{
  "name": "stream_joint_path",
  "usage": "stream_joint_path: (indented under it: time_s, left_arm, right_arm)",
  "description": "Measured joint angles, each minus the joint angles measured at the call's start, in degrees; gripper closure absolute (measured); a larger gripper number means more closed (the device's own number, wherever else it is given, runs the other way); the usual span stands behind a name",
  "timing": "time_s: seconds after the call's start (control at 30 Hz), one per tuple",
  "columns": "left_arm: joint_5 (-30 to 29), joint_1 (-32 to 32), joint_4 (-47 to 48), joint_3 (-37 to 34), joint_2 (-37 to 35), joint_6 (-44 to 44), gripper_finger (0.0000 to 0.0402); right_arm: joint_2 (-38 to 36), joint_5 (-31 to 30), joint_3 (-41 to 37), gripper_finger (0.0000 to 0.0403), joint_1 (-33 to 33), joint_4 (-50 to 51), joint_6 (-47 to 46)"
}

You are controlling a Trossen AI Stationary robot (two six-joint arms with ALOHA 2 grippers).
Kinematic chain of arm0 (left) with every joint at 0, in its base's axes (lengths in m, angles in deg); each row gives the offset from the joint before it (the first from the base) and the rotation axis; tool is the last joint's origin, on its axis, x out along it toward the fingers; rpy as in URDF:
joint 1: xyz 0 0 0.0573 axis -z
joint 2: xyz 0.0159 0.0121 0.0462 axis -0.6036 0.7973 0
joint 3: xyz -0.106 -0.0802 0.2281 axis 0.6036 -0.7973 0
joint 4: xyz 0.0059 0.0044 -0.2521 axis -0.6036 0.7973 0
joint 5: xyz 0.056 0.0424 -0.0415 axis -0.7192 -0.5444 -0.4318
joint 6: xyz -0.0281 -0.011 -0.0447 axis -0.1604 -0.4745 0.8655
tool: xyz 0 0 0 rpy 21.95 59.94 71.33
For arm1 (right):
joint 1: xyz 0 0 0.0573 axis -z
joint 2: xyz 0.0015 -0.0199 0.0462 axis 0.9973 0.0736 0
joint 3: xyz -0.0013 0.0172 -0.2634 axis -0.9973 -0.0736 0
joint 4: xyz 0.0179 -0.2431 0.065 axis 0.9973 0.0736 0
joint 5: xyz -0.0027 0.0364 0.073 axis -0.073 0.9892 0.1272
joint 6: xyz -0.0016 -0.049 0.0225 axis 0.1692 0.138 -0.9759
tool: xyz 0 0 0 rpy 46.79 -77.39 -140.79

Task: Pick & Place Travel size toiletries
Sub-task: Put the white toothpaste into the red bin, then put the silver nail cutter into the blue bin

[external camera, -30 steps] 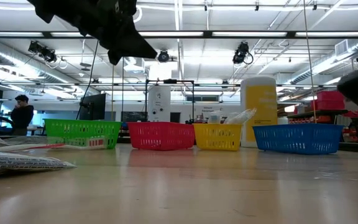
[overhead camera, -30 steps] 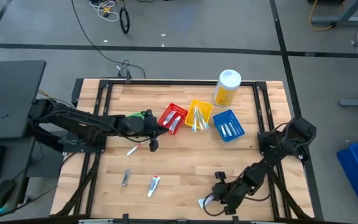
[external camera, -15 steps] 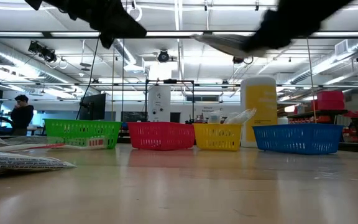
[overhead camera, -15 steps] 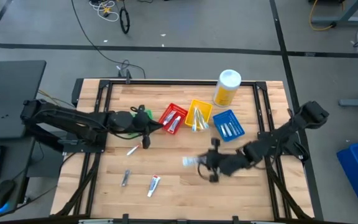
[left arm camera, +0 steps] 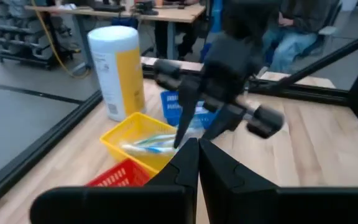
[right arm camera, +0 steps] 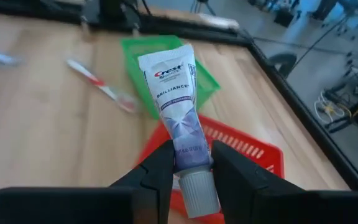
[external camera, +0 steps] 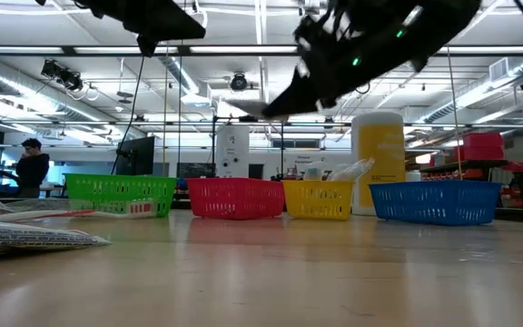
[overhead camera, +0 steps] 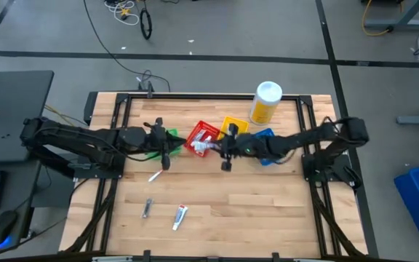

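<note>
Toothpaste tube (right arm camera: 178,121) sits clamped near its cap between the right gripper's (right arm camera: 188,163) fingers, above the red bin (overhead camera: 202,136) at mid-frame of the high view — the green bin (right arm camera: 166,68) lies beyond it. Left gripper (overhead camera: 164,149), fingers together and empty, hangs over the green bin, left of centre. On the wood — a toothbrush (overhead camera: 153,175), plus two small tubes (overhead camera: 180,215) lower left.

This is a robotics lab in a big industrial hall, with ceiling light strips (external camera: 261,50) and pipes, a grey concrete floor (overhead camera: 217,36) with loose cables, a wooden desk (overhead camera: 217,218) in a black metal frame, and people sitting at work desks behind.
</note>
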Motion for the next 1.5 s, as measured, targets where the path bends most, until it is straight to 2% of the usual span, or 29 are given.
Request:
stream_joint_path:
  time_s: [0.13,0.27,0.5,0.8,1.1,1.33,1.5]
  left_arm:
    - [-0.23,0.0,-0.28,0.04,-0.04,-1.23,0.0384]
    - [-0.24,0.0,-0.28,0.04,-0.03,-1.66,0.0384]
    - [-0.64,0.0,0.25,0.04,-0.03,-1.53,0.0384]
    - [-0.64,0.0,0.22,0.04,-0.03,-1.68,0.0384]
    - [-0.62,0.0,0.21,0.04,-0.01,-1.02,0.0384]
    - [0.36,-0.01,5.12,0.04,-0.01,4.88,0.0384]
    - [2.62,0.0,10.72,0.04,0.01,11.31,0.0384]
  right_arm:
    - [5.15,2.62,3.7,0.0299,4.82,0.64,1.16]
    - [9.95,9.31,8.37,0.0298,8.34,5.1,1.09]
    - [14.89,10.77,12.24,0.0297,10.63,10.72,6.9]
    - [15.03,12.54,12.37,0.0287,11.77,10.85,10.11]
    - [15.0,12.64,12.37,0.0223,11.77,13.03,9.93]
    - [14.54,12.51,12.37,0.0192,11.34,11.68,9.91]
    - [11.19,10.66,12.39,0.0182,8.65,11.73,9.89]
